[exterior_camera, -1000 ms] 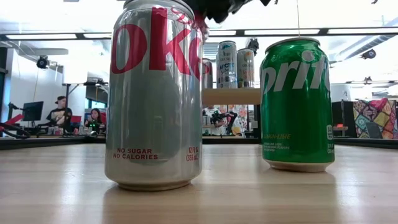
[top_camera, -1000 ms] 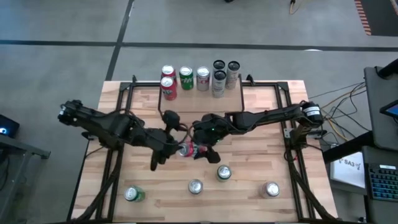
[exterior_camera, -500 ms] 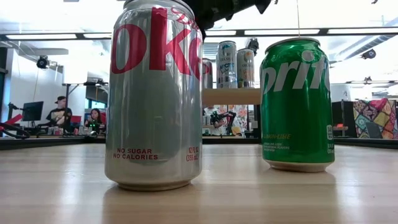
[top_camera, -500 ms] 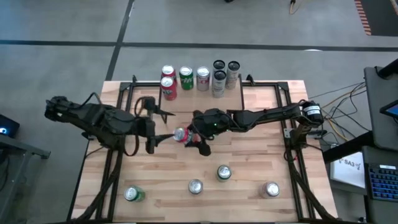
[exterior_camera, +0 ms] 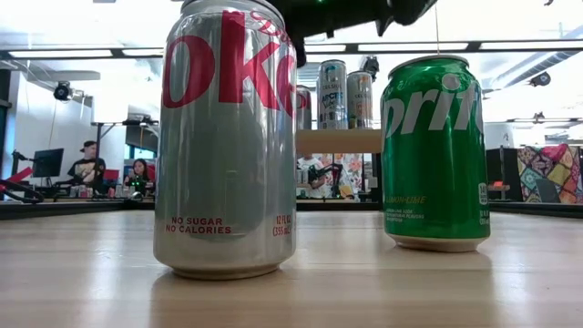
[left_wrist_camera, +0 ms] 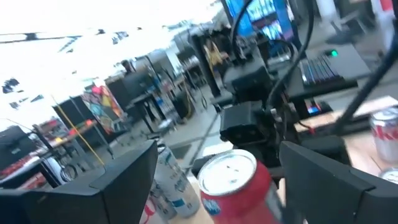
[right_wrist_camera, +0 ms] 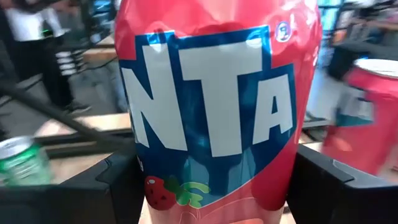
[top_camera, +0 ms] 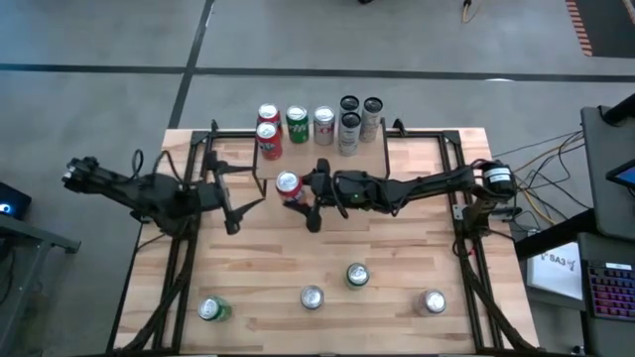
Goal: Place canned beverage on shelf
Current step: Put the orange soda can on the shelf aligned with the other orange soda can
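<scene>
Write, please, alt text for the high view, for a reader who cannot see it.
The right gripper holds a red strawberry soda can upright above the wooden table, near the small light-wood shelf carrying seven cans. The left gripper hangs open nearby, holding nothing. Four more cans stand along the table's near edge.

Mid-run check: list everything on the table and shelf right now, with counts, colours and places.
Shelf: one, light wood, table's far edge.
Cans on shelf: seven; two red, one green, one silver, three dark-topped.
Fanta can: one, red, in the right tool, near the shelf.
Cans at near edge: four; two green, two silver.
Table: one, wooden.
Left tool: open, empty, left of the Fanta can.
Right tool: shut on the Fanta can.
</scene>
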You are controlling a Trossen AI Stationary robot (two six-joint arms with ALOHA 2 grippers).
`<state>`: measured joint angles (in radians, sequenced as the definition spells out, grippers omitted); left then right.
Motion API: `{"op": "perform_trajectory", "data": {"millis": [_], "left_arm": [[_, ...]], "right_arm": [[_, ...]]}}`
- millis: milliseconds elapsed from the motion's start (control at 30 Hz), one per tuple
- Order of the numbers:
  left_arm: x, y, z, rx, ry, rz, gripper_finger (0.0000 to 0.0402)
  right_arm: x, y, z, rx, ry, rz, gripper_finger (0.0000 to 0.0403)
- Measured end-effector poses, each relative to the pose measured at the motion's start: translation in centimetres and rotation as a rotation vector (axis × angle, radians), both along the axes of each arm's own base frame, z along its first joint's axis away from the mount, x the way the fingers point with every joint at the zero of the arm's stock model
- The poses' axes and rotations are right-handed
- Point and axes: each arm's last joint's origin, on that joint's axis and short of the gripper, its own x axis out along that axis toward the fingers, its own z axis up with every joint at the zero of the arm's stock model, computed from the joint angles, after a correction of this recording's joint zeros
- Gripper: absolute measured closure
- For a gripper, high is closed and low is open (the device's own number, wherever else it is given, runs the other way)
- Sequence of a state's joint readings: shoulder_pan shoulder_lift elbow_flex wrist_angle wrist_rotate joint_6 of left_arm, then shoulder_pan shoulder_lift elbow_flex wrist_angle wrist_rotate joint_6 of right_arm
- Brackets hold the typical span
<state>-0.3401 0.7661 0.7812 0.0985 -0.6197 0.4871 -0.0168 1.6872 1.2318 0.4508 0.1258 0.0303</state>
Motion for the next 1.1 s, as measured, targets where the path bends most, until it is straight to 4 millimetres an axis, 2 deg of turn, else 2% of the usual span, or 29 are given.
{"op": "perform_trajectory", "data": {"millis": [200, 400, 533, 700, 1100], "left_arm": [[-2.1, 0.8, -1.6, -0.036, -0.143, 0.007, 0.008], [-3.3, 1.3, -3.5, -0.043, -0.198, 0.031, 0.008], [-4.2, 1.8, -3.2, -0.059, -0.234, 0.136, 0.008], [-4.8, 2.1, -3.5, -0.065, -0.247, 0.149, 0.008], [-5.5, 2.3, -3.8, -0.053, -0.257, 0.163, 0.008]], "right_arm": [[0.1, -1.2, -1.2, -0.001, -0.07, -0.14, 0.0123], [1.1, -2.7, -3.2, 0.013, -0.093, -0.177, 0.0123], [1.5, -3.6, -4.0, 0.033, -0.128, -0.199, 0.0123], [1.9, -4.2, -5.0, 0.052, -0.129, -0.223, 0.0123], [2.3, -4.5, -4.2, 0.028, -0.152, -0.26, 0.0123]]}}
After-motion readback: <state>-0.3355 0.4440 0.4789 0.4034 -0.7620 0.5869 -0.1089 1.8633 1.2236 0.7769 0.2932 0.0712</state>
